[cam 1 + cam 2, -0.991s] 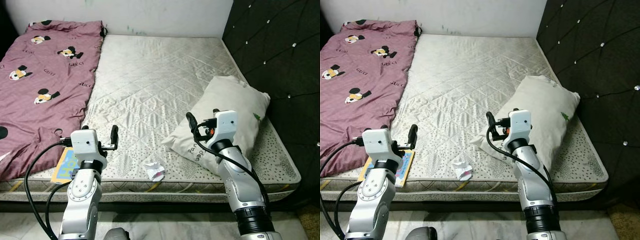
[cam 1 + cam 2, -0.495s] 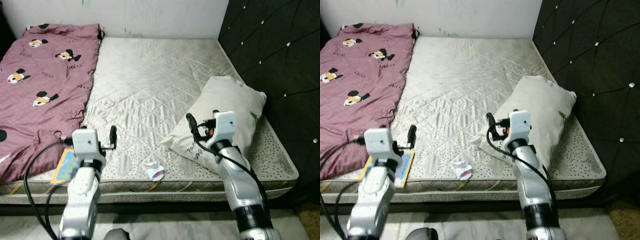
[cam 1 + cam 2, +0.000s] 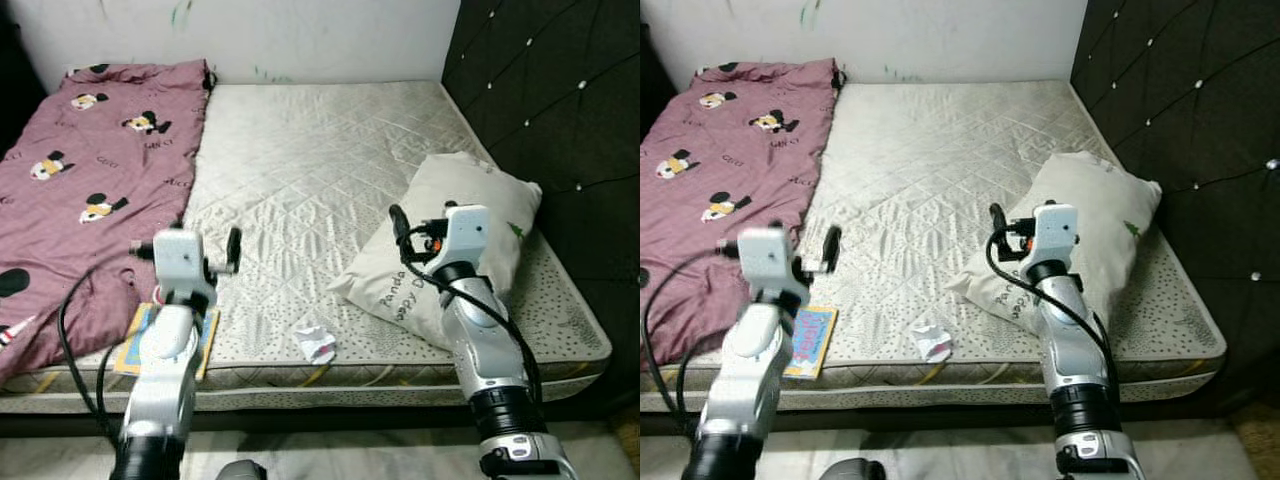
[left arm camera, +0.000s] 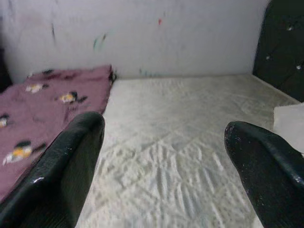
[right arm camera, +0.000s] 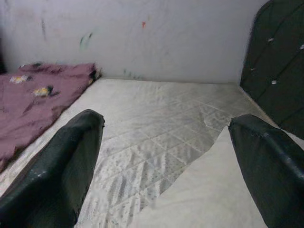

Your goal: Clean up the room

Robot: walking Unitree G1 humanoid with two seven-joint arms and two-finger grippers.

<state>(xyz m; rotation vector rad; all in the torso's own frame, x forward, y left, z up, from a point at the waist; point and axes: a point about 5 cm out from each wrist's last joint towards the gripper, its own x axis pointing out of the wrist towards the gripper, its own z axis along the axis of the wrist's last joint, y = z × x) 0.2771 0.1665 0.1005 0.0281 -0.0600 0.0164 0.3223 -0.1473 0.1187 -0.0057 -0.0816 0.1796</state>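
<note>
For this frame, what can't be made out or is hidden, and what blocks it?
- Booklet: the cover print is too small to read, and in the left eye view the left arm covers part of it.
- Crumpled wrapper: too small to tell what it is.
- Pillow: the right arm hides its lower front; its print reads only partly.
- Blanket: cut off by the left edge.

Two silver arms, built of rounded cylindrical segments with dark seams at the joints. Each wrist carried a boxy white housing. Left gripper [image 3: 232, 250] and right gripper [image 3: 396, 222] each had long black fingers, matte and slightly scuffed in the wrist views. Black cables looped from each housing down along the forearm. The right housing showed a small orange-red mark beside its cable plug.
</note>
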